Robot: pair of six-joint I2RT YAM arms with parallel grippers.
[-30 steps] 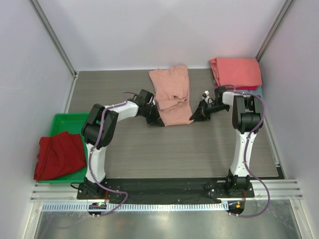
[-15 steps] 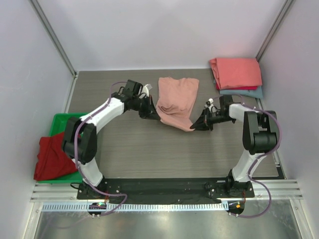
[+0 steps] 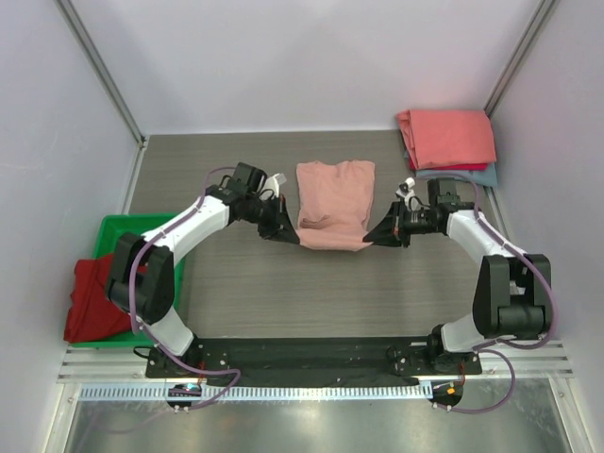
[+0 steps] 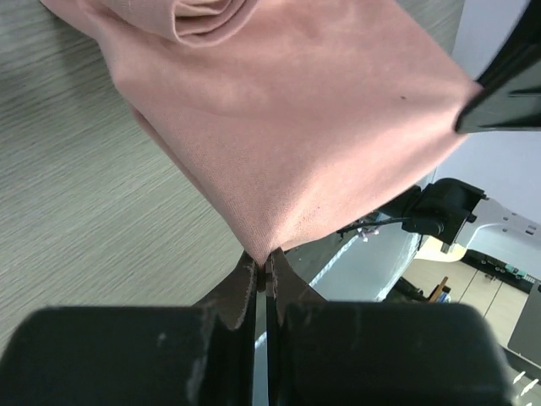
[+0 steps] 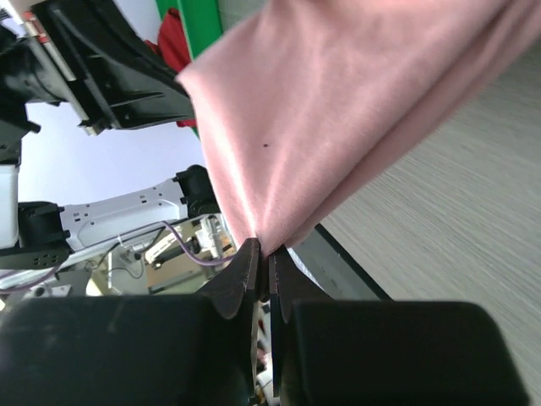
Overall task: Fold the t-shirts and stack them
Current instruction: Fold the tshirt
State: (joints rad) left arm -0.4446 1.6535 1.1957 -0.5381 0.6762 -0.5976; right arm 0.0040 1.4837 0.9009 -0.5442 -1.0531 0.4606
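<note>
A dusty-pink t-shirt [image 3: 332,203], folded into a narrow panel, hangs lifted over the middle of the table between my two grippers. My left gripper [image 3: 291,235] is shut on its near left corner; the pinched pink cloth shows in the left wrist view [image 4: 287,144]. My right gripper [image 3: 375,235] is shut on its near right corner; the cloth also shows in the right wrist view [image 5: 338,110]. A folded coral-red t-shirt [image 3: 447,137] lies on a blue-grey one [image 3: 462,175] at the back right. A dark red t-shirt [image 3: 99,293] lies in the green tray.
The green plastic tray [image 3: 127,229] stands at the left edge of the table, beside the left arm. White walls enclose the wood-grain table [image 3: 330,293] on three sides. Both arm bases are at the near edge.
Both grippers rose with the pink shirt. The shirt's near edge is now level and squarer between them.
</note>
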